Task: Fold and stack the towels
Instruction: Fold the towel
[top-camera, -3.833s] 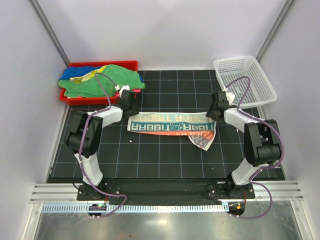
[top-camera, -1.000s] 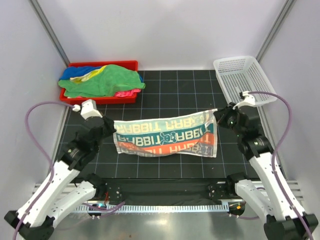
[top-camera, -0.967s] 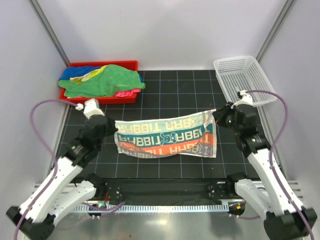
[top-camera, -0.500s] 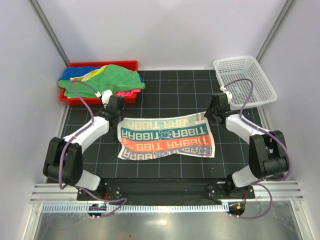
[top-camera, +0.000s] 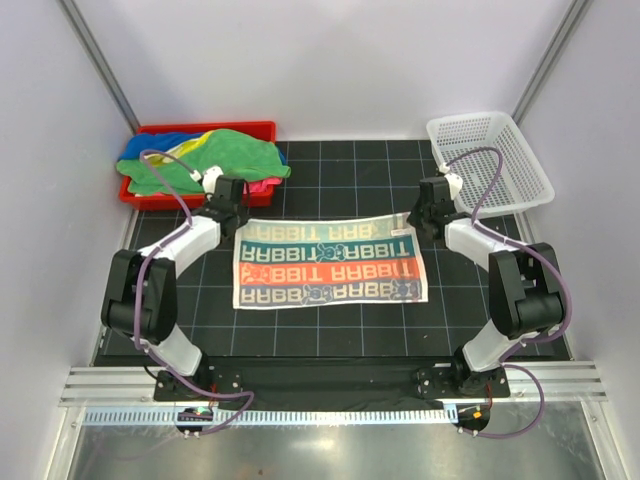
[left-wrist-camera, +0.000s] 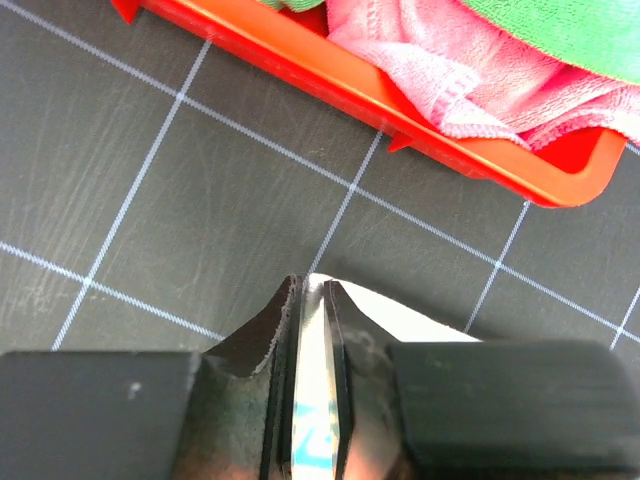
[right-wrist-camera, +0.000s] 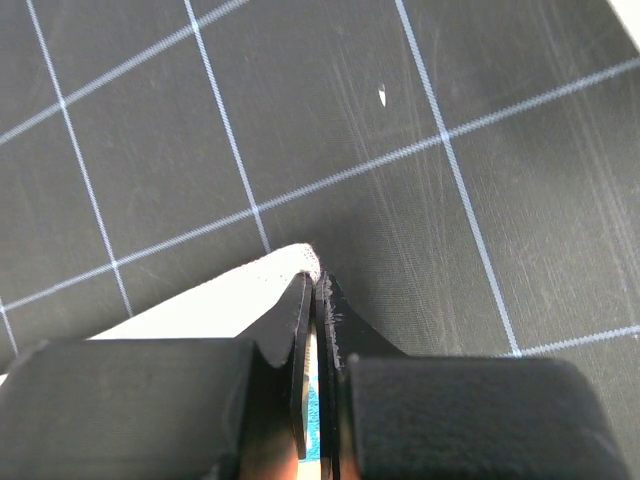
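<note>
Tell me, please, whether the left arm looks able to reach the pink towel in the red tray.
Probably yes: the pink towel lies in the red tray just beyond the left hand, nothing blocking. But that hand is shut on a corner of the printed towel and must release first.

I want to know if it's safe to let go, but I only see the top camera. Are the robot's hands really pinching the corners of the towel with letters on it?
Observer: The left hand is. Its wrist camera shows a corner of the printed towel clamped between the shut fingers.
Operator: And the other hand?
Observer: The right hand is pinching too. Its camera shows a white corner poking out past the closed fingertips, above the black mat.
</note>
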